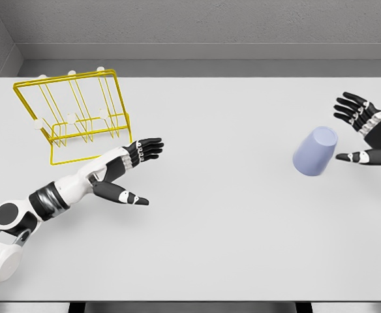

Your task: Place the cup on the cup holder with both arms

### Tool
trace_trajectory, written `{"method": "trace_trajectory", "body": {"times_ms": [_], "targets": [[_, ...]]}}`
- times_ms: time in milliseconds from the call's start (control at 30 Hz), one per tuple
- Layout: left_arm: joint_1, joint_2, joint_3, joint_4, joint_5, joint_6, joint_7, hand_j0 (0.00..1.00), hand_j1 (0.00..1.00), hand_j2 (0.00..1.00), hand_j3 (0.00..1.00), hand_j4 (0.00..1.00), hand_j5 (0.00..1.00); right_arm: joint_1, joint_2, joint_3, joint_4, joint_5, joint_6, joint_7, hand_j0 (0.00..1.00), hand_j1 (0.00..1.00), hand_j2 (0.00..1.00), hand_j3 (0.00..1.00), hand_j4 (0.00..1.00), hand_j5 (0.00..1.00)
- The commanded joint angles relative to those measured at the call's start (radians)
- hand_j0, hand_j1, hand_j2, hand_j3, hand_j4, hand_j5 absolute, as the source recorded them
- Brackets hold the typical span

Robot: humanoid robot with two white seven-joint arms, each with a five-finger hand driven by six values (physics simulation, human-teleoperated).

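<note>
Here from the head view we see broad bare white counter [229, 228], lavender cup [315, 151] near its right edge, tilted with base up-right and mouth down-left, right hand [368, 134] just beside it, fingers spread, left hand [126, 173] spread, empty, below the yellow wire cup holder [73, 114] at far left.

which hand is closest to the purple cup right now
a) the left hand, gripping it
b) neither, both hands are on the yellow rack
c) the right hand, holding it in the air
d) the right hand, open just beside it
d: the right hand has its fingers spread just to the right of the cup, which stands on the table ungrasped, while the left hand is open near the yellow rack far across the table.
</note>
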Motion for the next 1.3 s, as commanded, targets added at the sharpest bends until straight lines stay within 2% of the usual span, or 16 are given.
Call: {"method": "trace_trajectory", "body": {"times_ms": [0,167,267,367,433,733,1267], "targets": [[0.0,-0.002,0.006,0.007,0.007,0.001,0.0,1.0,1.0,1.0,1.0,1.0,1.0,0.0,0.01,-0.013,0.017,-0.002,-0.009,0.0,1.0,1.0,1.0,1.0,1.0,1.0],[-0.002,-0.019,0.006,0.033,0.007,0.0,0.0,1.0,1.0,1.0,1.0,1.0,1.0,0.028,0.011,-0.007,0.021,-0.002,-0.009,0.0,1.0,1.0,1.0,1.0,1.0,1.0],[-0.002,-0.058,0.006,0.065,0.007,0.0,0.0,1.0,1.0,1.0,1.0,1.0,1.0,0.041,0.011,-0.009,0.047,0.018,-0.009,0.0,1.0,1.0,1.0,1.0,1.0,1.0],[-0.025,-0.069,0.004,0.101,0.005,0.0,0.0,1.0,1.0,1.0,1.0,1.0,1.0,0.04,0.047,-0.01,0.086,0.046,-0.009,0.0,1.0,1.0,1.0,1.0,1.0,1.0],[-0.025,-0.077,0.006,0.102,-0.05,0.0,0.0,1.0,1.0,1.0,1.0,1.0,1.0,0.038,0.057,-0.01,0.095,0.049,-0.009,0.0,1.0,1.0,1.0,1.0,1.0,1.0],[-0.025,-0.081,0.006,0.102,-0.049,-0.005,0.0,1.0,1.0,1.0,1.0,1.0,1.0,0.034,0.106,-0.01,0.15,0.09,-0.009,0.0,1.0,1.0,1.0,1.0,1.0,1.0],[-0.025,-0.091,0.006,0.107,-0.05,-0.002,0.0,1.0,1.0,1.0,1.0,1.0,1.0,0.018,0.16,-0.009,0.181,0.095,-0.001,0.0,1.0,1.0,1.0,1.0,1.0,1.0]]}}
